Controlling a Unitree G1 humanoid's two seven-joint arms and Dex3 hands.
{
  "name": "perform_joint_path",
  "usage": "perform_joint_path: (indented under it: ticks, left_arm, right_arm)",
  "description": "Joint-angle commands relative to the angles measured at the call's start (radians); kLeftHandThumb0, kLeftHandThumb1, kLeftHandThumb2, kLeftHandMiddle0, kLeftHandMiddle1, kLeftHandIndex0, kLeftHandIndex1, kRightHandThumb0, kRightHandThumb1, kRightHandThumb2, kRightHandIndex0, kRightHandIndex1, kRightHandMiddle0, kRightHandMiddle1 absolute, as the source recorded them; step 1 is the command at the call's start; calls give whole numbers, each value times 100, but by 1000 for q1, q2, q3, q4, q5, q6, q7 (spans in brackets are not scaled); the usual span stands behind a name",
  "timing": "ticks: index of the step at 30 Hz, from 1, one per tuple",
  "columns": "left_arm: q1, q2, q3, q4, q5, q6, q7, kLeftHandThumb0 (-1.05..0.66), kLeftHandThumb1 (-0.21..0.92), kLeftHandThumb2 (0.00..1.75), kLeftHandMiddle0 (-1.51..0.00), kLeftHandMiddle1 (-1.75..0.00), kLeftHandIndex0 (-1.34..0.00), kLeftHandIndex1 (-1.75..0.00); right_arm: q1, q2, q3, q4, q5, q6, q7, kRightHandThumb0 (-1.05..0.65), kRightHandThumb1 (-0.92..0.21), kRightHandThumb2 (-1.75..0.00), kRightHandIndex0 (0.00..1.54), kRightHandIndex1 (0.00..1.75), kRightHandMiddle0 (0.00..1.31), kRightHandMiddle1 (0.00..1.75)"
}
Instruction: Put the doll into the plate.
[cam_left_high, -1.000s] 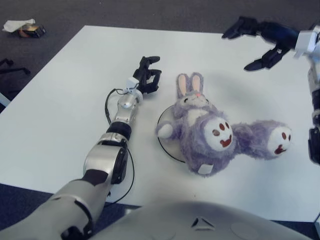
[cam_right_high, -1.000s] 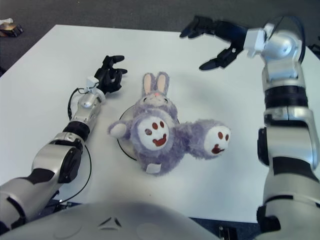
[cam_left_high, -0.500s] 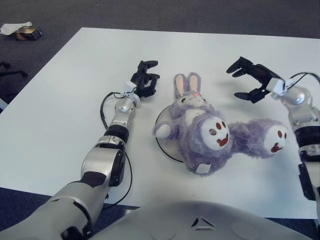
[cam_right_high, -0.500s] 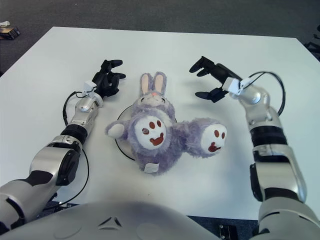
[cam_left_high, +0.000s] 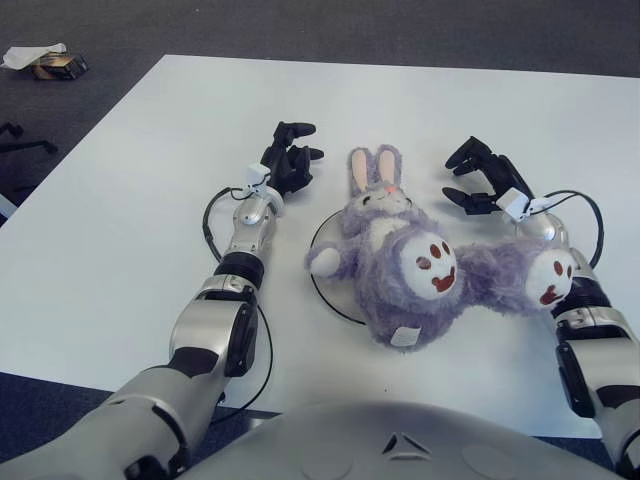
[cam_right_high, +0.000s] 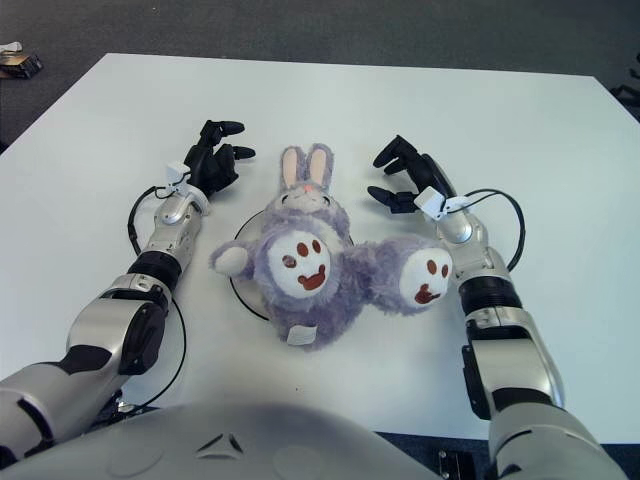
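White table (cam_left_high: 120, 230), doll (cam_left_high: 405, 265) on plate (cam_left_high: 322, 290), between both hands' released fingers (cam_right_high: 385, 158)

Light: bright, even – from overhead
Shadows: soft, faint under the doll (cam_left_high: 400, 270)
Glare: none on the table (cam_left_high: 120, 220)
Focus: sharp mid-frame – robot's body blurred at bottom edge

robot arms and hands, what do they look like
Both arms are silver-grey metal segments with black joint bands. Each ends in a black three-finger hand, left hand and right hand, with a small white block at the wrist and a thin black cable looping alongside the forearm.
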Motion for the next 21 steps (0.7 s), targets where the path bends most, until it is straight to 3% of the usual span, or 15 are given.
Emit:
perform_joint_path:
  ticks: [1, 7, 10, 12, 15, 21]
  left_arm:
    - [62, 32, 1, 22, 16, 30, 13, -35, 91, 54, -38, -141, -18, -174]
    - [79, 44, 0, 38, 27, 24, 24, -35, 92, 52, -43, -150, -19, -175]
    - [87, 44, 0, 42, 28, 21, 32, -12, 80, 68, -44, -153, -15, -175]
    - [98, 40, 3, 46, 26, 17, 44, -6, 74, 75, -45, -154, -15, -175]
    - [109, 37, 13, 54, 17, 10, 53, -3, 66, 85, -47, -157, -18, -175]
    - [122, 42, 38, 62, -4, 8, 49, -1, 47, 112, -55, -166, -28, -175]
  right_arm:
    - [-7, 29, -23, 100, 30, -4, -9, -4, -68, -76, 46, 147, 29, 169]
    - [-14, 76, -50, 155, 82, -39, -16, -1, -64, -85, 43, 150, 31, 173]
    - [-13, 91, -58, 167, 102, -45, -5, -1, -61, -89, 44, 150, 33, 174]
    - [-9, 115, -83, 170, 153, -19, 32, -1, -60, -90, 45, 150, 33, 174]
    - [7, 153, -123, 147, 237, 50, 94, -1, -57, -94, 46, 151, 34, 175]
    - [38, 191, -154, 96, 294, 127, 123, -1, -52, -100, 50, 152, 36, 175]
